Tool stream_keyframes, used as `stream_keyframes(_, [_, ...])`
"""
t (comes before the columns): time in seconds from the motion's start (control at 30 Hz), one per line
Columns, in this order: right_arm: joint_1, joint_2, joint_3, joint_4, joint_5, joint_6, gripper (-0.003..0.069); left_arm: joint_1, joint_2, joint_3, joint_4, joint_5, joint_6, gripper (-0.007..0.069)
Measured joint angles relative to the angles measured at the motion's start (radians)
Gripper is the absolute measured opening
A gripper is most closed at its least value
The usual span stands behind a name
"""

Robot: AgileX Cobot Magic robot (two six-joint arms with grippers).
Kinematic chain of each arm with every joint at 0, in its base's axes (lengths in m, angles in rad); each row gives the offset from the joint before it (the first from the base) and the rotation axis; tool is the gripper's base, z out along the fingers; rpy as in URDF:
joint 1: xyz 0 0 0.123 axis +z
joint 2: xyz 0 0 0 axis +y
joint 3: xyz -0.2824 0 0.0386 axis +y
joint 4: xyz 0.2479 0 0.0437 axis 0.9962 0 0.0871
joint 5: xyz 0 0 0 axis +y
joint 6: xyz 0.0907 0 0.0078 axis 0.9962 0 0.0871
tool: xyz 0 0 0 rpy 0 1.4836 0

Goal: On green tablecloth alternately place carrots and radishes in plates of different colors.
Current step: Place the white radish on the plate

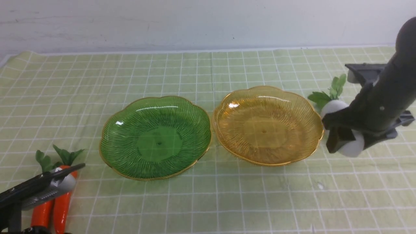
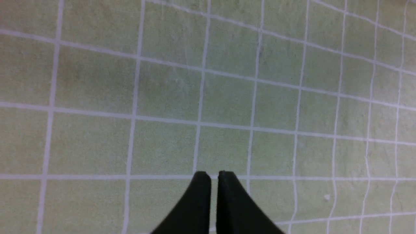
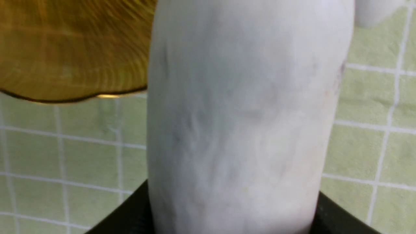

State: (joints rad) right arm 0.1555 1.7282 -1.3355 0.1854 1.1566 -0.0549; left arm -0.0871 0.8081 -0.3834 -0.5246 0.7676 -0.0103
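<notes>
Orange and glossy, two tapered toy carrots (image 1: 61, 204) lie side by side on the pale yellow-green gridded tablecloth (image 1: 227, 198) covering the desk. They are off to the side of my left jaws, which are pressed together on nothing, their tips over bare cloth. Beyond those jaws, toward the middle, sits a translucent green ribbed plate with a gold scalloped rim (image 1: 156, 138), and it is bare. Close against its rim is the matching amber-yellow plate (image 1: 266, 126), also bare. My right jaws are clenched across a plump matte white toy radish (image 1: 353, 148), just outside the amber plate's rim, leafy sprig pointing away from me. It hangs clear of the cloth. A second white shape (image 3: 373, 13) just past it is probably the other radish. I judge the carry into the amber plate comes next. The radish is smooth and thick, so it could twist in my grip. If it comes in low, its end could catch the raised rim and shove that light plate into its green neighbour.
</notes>
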Motion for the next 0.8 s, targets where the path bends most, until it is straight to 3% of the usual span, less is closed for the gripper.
stream_keyframes(0.23, [0.070,0.048,-0.005,0.187,-0.204,-0.248,0.0438,0.000,0.000,0.000,0.003,-0.017,0.000,0.0013])
stream_keyframes(0.57, [0.148,0.181,-0.005,0.239,-0.360,-0.335,0.0444,0.000,0.000,0.000,0.007,-0.018,0.000,0.0013])
stream_keyframes(0.7, [0.148,0.186,-0.007,0.240,-0.385,-0.336,0.0521,0.000,0.000,0.000,0.007,-0.018,0.000,0.0013])
stream_keyframes(0.8, [0.148,0.186,-0.040,0.215,-0.369,-0.331,0.0634,0.000,0.000,0.000,0.008,-0.018,0.000,0.0013])
